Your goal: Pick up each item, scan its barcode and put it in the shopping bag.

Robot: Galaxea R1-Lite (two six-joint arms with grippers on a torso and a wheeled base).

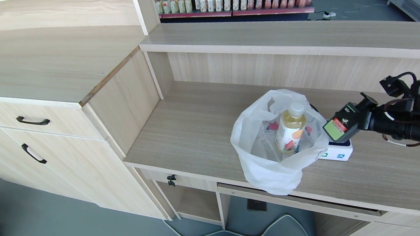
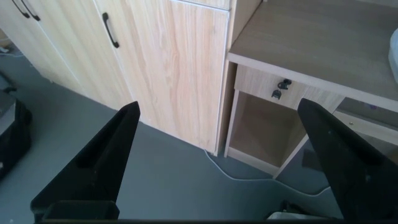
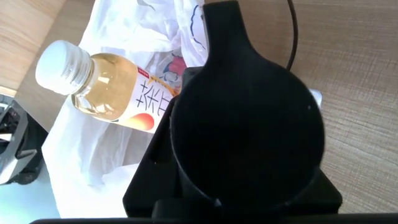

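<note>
A white shopping bag (image 1: 264,159) stands open on the lower counter. Inside it a bottle of yellow drink (image 1: 291,127) with a white cap stands upright. Just right of the bag my right gripper (image 1: 350,120) is shut on a dark item with a green and red label (image 1: 337,129), held above a small white and blue scanner box (image 1: 338,152). In the right wrist view the dark item (image 3: 249,124) hides the fingers, with the bottle (image 3: 112,87) and the bag (image 3: 93,162) beside it. My left gripper (image 2: 217,106) hangs open over the floor, holding nothing.
The lower counter (image 1: 195,128) has a raised back ledge (image 1: 285,39) and a tall cabinet with drawers (image 1: 44,119) on its left. Under the counter's front edge is an open niche (image 2: 267,137). A cable (image 1: 241,233) lies on the floor.
</note>
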